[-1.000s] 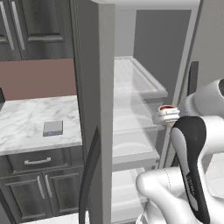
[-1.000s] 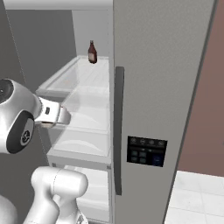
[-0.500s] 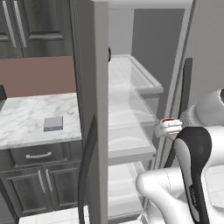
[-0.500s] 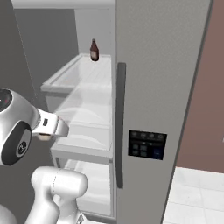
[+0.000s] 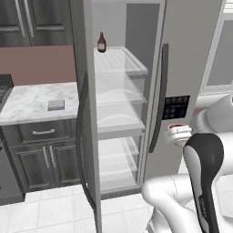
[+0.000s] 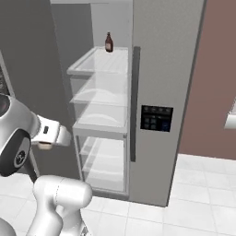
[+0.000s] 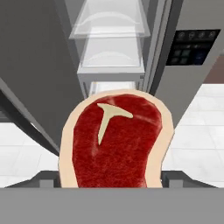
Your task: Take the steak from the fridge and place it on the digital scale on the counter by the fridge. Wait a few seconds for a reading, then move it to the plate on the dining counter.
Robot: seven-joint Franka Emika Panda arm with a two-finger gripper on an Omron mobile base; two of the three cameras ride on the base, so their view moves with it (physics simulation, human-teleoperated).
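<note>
So, the fridge (image 5: 182, 54) stands with its left door swung wide, white shelves bare except a small brown bottle (image 5: 102, 43) on the top one. Left of it, the counter (image 5: 27, 102) carries the digital scale (image 5: 56, 105), nothing on it yet. The arm is out in front of the fridge's open left side, left of the dispenser panel (image 5: 176, 107), with the gripper (image 5: 178, 132) well clear of the shelves. The steak (image 7: 116, 140) is in the gripper: in the hand view it sits right between the two fingertips (image 7: 49, 178), the red face toward the camera, tan rim touching or nearly touching each tip, so I read the fingers as clamped on it from both sides. From the left base camera a thin strip of red shows at the gripper, and the right base camera shows a tan sliver under the hand (image 6: 50, 138). My read: the pick from the fridge is done and the carry to the scale is the step in hand. Next move needs a swing left, around the open door (image 5: 84, 113), which stands between the gripper and the scale, then a level lowering onto that small pad. Risk as I see it: clipping the door edge, or landing the steak off-centre since the pad looks barely wider than the meat.
</note>
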